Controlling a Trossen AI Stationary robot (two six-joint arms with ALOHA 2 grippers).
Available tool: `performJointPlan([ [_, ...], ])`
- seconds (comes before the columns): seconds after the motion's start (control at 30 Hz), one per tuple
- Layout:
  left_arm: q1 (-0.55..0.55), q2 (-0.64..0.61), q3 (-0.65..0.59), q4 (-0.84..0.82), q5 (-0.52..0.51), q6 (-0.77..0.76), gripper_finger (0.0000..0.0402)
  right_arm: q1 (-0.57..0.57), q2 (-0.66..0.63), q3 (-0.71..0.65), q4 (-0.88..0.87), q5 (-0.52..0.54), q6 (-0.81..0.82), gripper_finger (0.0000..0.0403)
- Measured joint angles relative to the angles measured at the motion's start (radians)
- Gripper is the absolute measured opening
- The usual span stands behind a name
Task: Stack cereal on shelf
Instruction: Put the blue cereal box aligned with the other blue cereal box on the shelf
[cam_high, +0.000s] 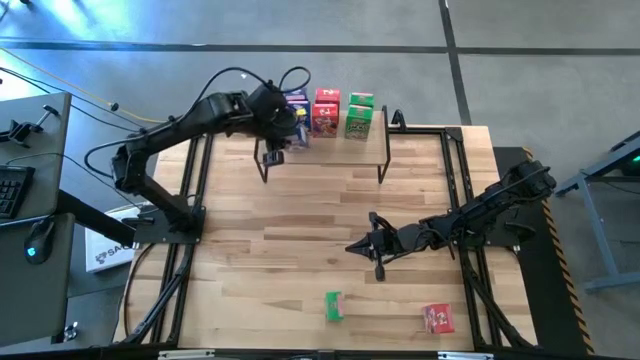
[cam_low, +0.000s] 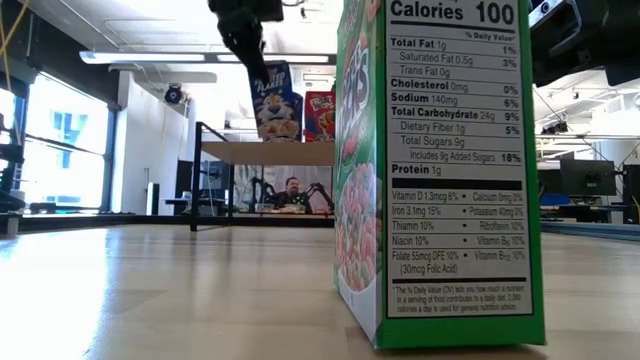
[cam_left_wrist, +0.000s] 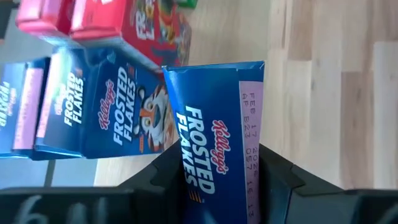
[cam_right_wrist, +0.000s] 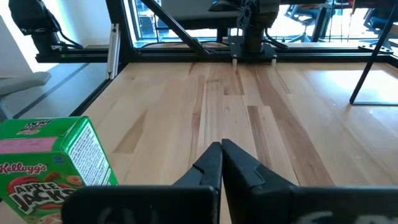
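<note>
The shelf (cam_high: 325, 150) stands at the table's far edge, its wooden top on thin black legs. On it stand blue boxes (cam_high: 296, 101), red boxes (cam_high: 326, 110) and green boxes (cam_high: 360, 115). My left gripper (cam_high: 283, 128) hangs over the shelf's left end, shut on a blue cereal box (cam_left_wrist: 214, 130); the low view shows this box (cam_low: 276, 100) upright under the gripper (cam_low: 248, 40). My right gripper (cam_high: 362, 246) hovers shut over the table's middle. A green box (cam_high: 333, 305) and a red box (cam_high: 438, 318) sit on the table near its front edge. My left gripper pinches the blue cereal box between its two fingers (cam_left_wrist: 277, 180), at the box's upper end (cam_left_wrist: 217, 177). It comes from above, slanting down. The box stays upright below the fingers, its lower end (cam_low: 278, 136) level with the shelf top; whether it rests there I cannot tell.
The green box (cam_low: 440, 170) fills the low view's foreground and also shows beside my right gripper (cam_right_wrist: 221, 158) as an Apple Jacks box (cam_right_wrist: 50, 162). Black frame rails (cam_high: 195, 190) run along both table sides. Bare tabletop (cam_high: 300, 220) lies between shelf and front boxes. A person sits beyond the table (cam_low: 291, 190).
</note>
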Motion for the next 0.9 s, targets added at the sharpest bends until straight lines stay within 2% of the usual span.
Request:
performJointPlan([
  [0.13,0.016,0.026,-0.001,0.013,-0.003,0.038,0.0139,0.0,0.0,0.0,-0.01,0.0,0.0,0.0],
  [0.33,0.018,0.033,-0.001,0.099,-0.007,0.063,0.0185,0.0,0.0,0.001,-0.016,0.0,0.0,0.0],
  [0.5,0.018,0.034,-0.001,0.106,-0.008,0.064,0.0211,0.0,0.0,0.001,-0.017,0.0,0.0,0.0],
  [0.9,0.018,0.034,-0.001,0.168,-0.081,0.101,0.0218,0.0,0.0,0.001,-0.017,-0.001,0.0,0.0],
])
